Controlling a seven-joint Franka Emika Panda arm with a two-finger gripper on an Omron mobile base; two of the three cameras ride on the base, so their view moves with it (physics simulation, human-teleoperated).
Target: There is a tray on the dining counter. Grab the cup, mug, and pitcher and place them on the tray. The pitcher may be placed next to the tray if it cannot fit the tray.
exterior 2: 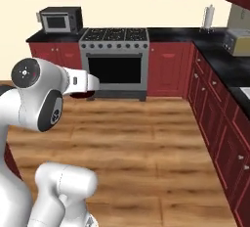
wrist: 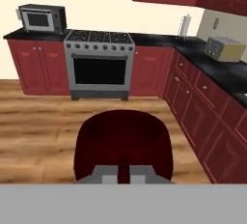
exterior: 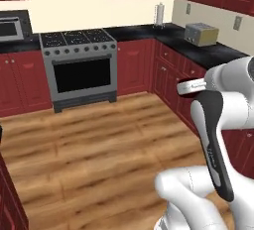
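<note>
The mug (wrist: 123,143), dark red and low, hangs in the air over the wooden floor, its open mouth turned toward the hand camera. My gripper (wrist: 124,170) is shut on its near rim, the grey fingers showing on either side of the wall. In the left base view the mug (exterior: 184,87) sits at the end of the white hand, in front of the right-hand cabinets. In the right base view the mug (exterior 2: 81,94) shows as a dark shape under the hand. The tray, dining counter, cup and pitcher are out of view.
A steel stove (exterior: 79,65) stands at the back wall, with a microwave (exterior 2: 59,19) to its left. A toaster (exterior: 201,34) and a paper towel roll (exterior: 159,14) sit on the black counter over red cabinets (exterior 2: 215,123) along the right. Open wooden floor (exterior: 99,144) lies ahead.
</note>
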